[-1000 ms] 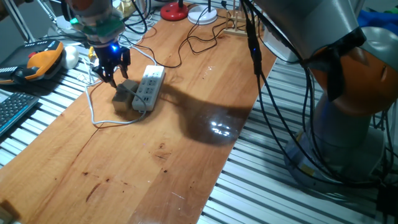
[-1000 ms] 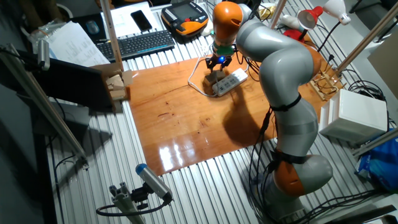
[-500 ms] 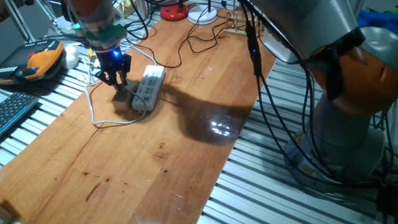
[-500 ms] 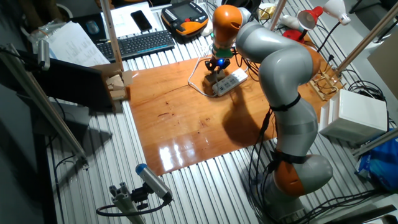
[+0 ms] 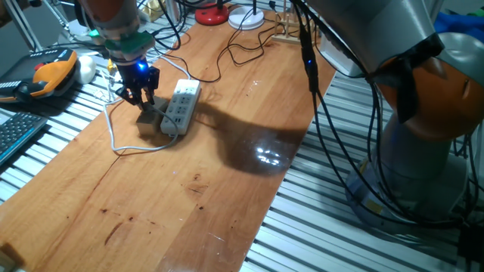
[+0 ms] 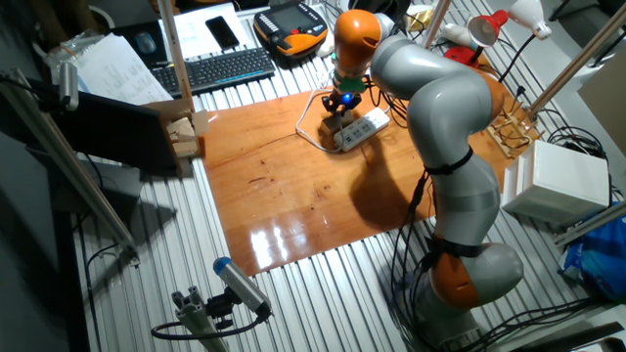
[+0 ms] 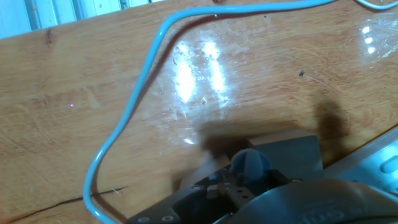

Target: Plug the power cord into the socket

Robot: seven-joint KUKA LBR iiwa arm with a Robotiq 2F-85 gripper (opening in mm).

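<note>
The white power strip (image 5: 180, 106) lies on the wooden table (image 5: 227, 189), with a small grey-tan block (image 5: 151, 115) against its left side. The pale cord (image 5: 113, 136) loops on the wood left of and in front of them. My gripper (image 5: 141, 98) points down right over the block, fingers close together at its top. I cannot tell if they grip it. The other fixed view shows the gripper (image 6: 339, 102) beside the strip (image 6: 362, 127). The hand view shows the cord (image 7: 127, 109), the block (image 7: 289, 155) and a corner of the strip (image 7: 385, 163).
Thin black cables (image 5: 242, 49) trail across the far part of the table. A red lamp base (image 5: 212, 13) and a white one (image 5: 246, 19) stand at the far edge. An orange pendant (image 5: 49, 72) and a keyboard (image 5: 15, 132) lie left of the table.
Since a second ago the gripper has come down a little onto the block, and its fingers look closer together. It has held still over the last half second.
</note>
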